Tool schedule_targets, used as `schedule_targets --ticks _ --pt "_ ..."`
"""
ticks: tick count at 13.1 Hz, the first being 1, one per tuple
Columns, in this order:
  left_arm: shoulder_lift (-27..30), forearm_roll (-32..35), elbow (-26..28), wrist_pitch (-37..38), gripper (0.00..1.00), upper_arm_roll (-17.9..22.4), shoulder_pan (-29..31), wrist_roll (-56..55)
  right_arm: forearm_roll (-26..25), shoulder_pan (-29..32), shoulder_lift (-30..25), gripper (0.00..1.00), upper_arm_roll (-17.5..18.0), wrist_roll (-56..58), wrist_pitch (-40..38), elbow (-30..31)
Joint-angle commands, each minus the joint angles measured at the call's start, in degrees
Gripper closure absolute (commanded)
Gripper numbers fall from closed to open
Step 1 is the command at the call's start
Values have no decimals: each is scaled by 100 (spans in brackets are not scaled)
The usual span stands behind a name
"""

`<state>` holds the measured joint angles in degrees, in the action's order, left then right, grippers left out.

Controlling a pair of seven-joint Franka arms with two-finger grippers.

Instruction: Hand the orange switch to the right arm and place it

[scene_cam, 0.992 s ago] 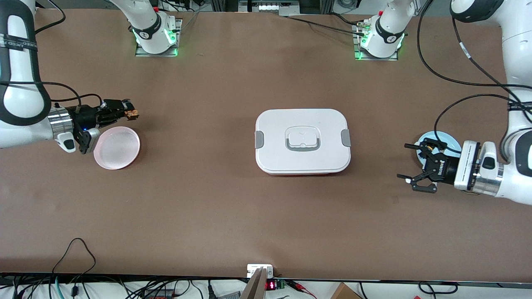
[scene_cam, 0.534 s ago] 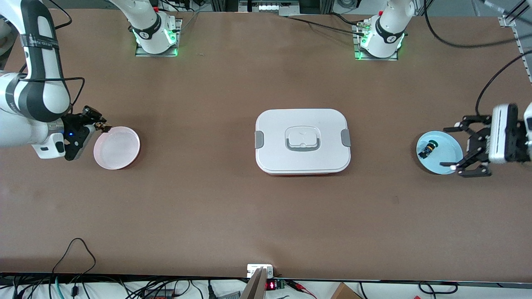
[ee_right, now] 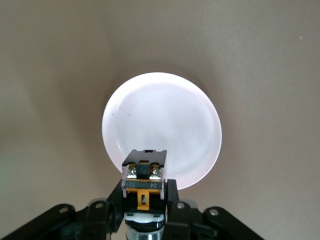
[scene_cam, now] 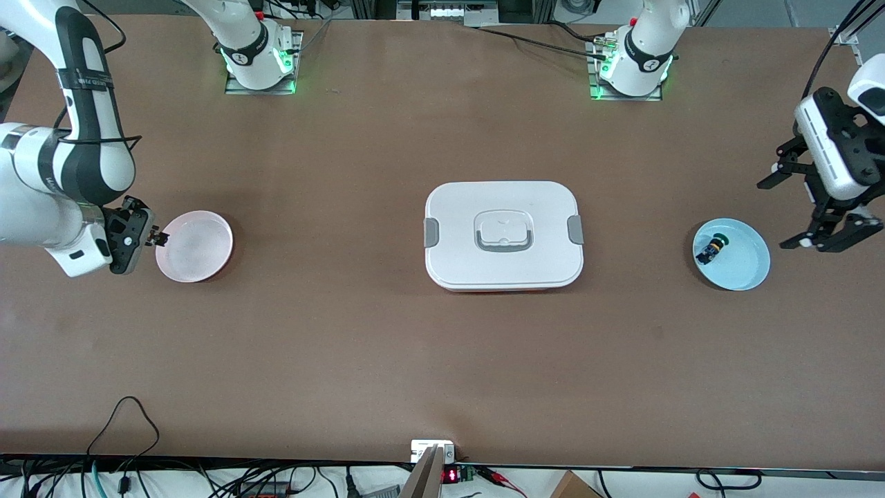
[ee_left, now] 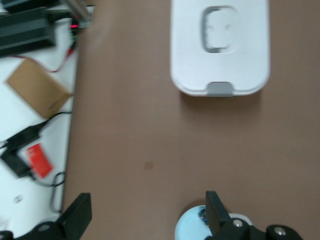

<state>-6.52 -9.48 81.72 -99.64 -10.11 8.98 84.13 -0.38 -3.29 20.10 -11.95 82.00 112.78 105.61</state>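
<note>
Your right arm bends down at mid-left of the frame, its right gripper clamped on the orange switch over the pink plate rim. A second ago it stretched flatter. Your left gripper, spread wide and empty, has lifted to the upper right.

Three items in a row across the table.
The box sits mid-table between two plates: one toward the right arm's end, the other toward the left arm's end, with a switch in it.
</note>
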Motion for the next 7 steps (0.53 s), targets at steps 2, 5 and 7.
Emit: schedule_targets --ticks 2,5,7 --pt "765 227 1248 -1066 0 850 -493 -300 -85 -14 -50 84 79 1166 735 451" --pt "1055 254 1847 -962 0 1650 -897 -1858 -50 -5 2 84 97 1556 965 689" --pt "1100 454 1900 -576 0 1776 -960 -2949 -42 -5 81 84 97 1739 1035 715"
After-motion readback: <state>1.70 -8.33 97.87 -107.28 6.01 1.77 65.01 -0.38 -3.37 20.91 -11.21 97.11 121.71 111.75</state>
